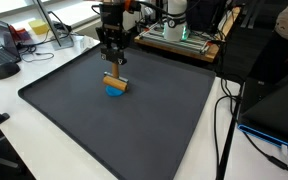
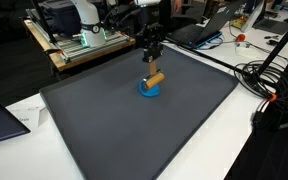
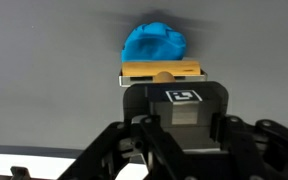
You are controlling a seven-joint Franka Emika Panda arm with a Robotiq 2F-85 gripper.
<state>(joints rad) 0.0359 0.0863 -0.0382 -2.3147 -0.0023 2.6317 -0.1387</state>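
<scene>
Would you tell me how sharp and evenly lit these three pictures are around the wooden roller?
Wrist view: soft all over, the blue lump blurred at its edges, the wooden roller a little crisper, the claw dark. Both exterior views: even light, no glare on the dark mat, fine detail lost.

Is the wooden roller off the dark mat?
No, the wooden roller, gripped by the tool, sits at the blue lump well inside the dark mat.

You have one gripper (image 1: 115,70), one wooden roller (image 1: 115,82), one blue lump (image 1: 114,91) at the roller's 6 o'clock in an exterior view, and one dark mat (image 1: 134,130) under them all.
</scene>
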